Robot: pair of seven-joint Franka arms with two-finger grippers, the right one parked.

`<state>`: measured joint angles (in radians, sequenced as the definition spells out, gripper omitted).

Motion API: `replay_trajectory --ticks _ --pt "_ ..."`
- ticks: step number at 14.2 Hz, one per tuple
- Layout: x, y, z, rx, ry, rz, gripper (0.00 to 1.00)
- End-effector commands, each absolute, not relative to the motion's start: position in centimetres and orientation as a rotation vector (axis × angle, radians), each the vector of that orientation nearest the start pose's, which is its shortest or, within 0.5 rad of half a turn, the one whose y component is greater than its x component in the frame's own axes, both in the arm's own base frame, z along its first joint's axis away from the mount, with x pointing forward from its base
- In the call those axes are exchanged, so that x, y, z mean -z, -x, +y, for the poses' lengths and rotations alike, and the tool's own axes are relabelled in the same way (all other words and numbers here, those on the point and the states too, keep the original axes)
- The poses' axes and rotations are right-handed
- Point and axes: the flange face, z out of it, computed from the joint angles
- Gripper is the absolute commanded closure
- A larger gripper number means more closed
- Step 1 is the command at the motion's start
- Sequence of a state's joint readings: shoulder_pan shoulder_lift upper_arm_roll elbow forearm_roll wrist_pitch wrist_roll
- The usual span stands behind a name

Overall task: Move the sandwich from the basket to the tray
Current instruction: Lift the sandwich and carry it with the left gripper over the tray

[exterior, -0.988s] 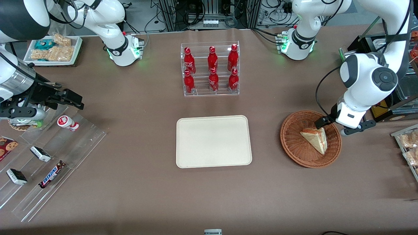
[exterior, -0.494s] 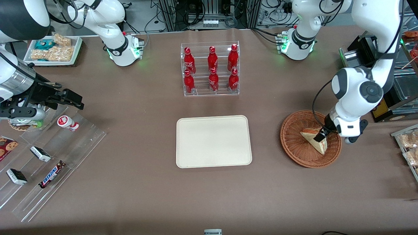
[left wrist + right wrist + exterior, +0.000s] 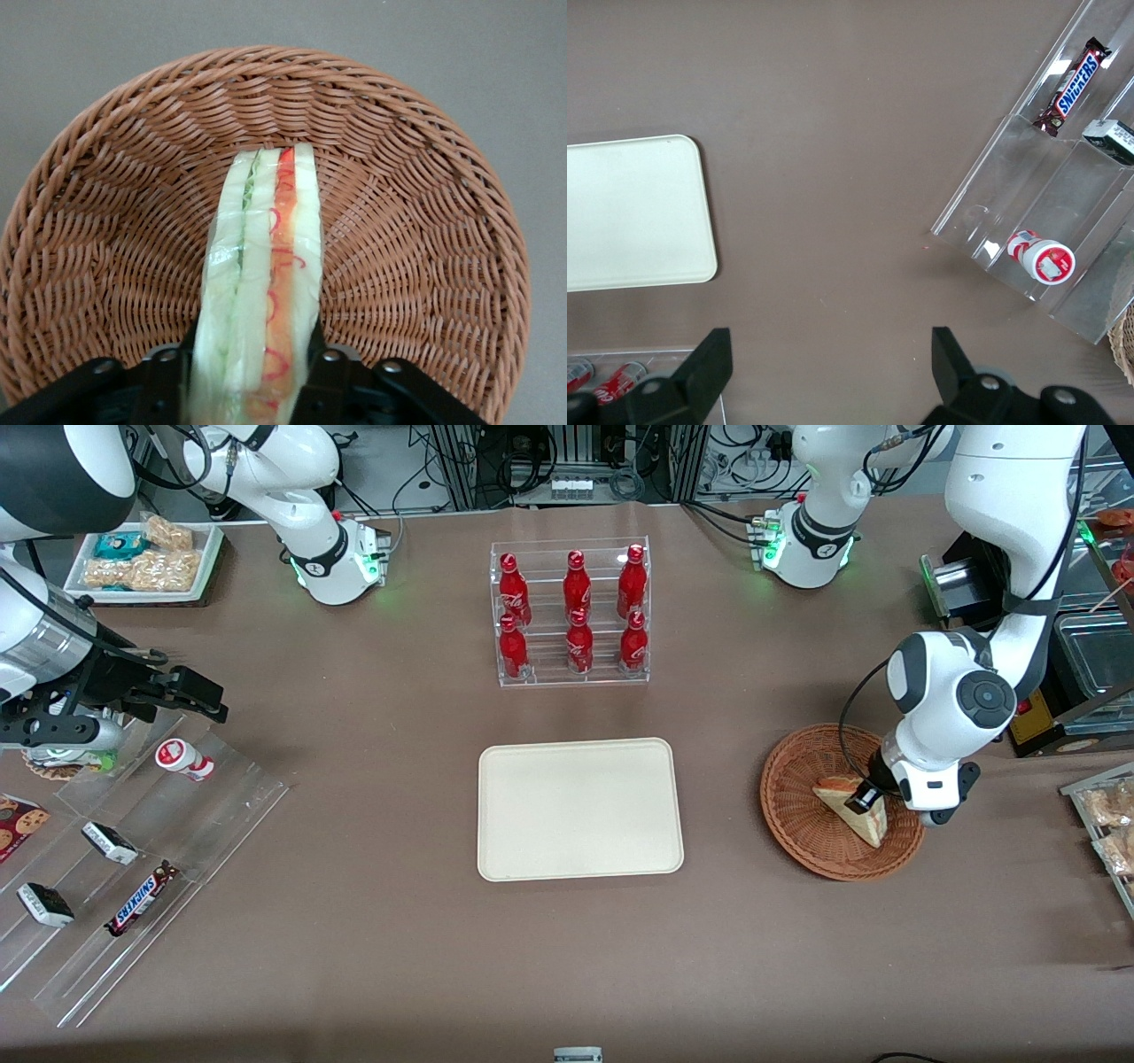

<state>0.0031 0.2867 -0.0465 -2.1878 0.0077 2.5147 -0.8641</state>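
The sandwich lies on its side in the round wicker basket, toward the working arm's end of the table. My left gripper is down in the basket, over the sandwich's thick end. In the left wrist view the gripper has a black finger against each bread face of the sandwich, whose orange-red filling stripe shows between them, so it is shut on the sandwich. The sandwich rests on the basket. The cream tray lies empty at mid table and also shows in the right wrist view.
A clear rack of red bottles stands farther from the front camera than the tray. A clear stepped rack with snack bars lies toward the parked arm's end. A rack of snack packets and dark equipment stand beside the basket.
My left gripper has moved from above the basket's rim down into the basket, and its fingers now sit on either side of the sandwich. The sandwich has barely shifted.
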Motion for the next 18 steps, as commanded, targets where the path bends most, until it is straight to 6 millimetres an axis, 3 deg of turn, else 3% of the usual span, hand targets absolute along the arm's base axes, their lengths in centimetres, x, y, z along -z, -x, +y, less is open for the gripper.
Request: replay_trajectory --ticks 1,3,5,7,10,13,15,18 --pt "-29.5 -57.1 -5.5 0.003 2.909 -1.195 1.00" --pt "-32.8 -58.9 -9.4 -0.043 2.910 -1.147 1.00" --pt "-35.1 -60.1 -15.0 -0.052 2.953 -1.046 1.00" --pt "-35.3 -59.8 -21.2 -0.031 3.015 -0.907 0.99" --pt "-34.2 -59.1 -32.7 0.047 3.122 -0.627 0.99" --pt "-31.9 -57.4 -42.4 0.142 3.152 -0.368 0.99" --pt "-30.9 -56.3 -46.8 0.182 3.182 -0.281 0.99" --pt "-29.2 -54.1 -51.2 0.209 3.195 -0.176 0.98"
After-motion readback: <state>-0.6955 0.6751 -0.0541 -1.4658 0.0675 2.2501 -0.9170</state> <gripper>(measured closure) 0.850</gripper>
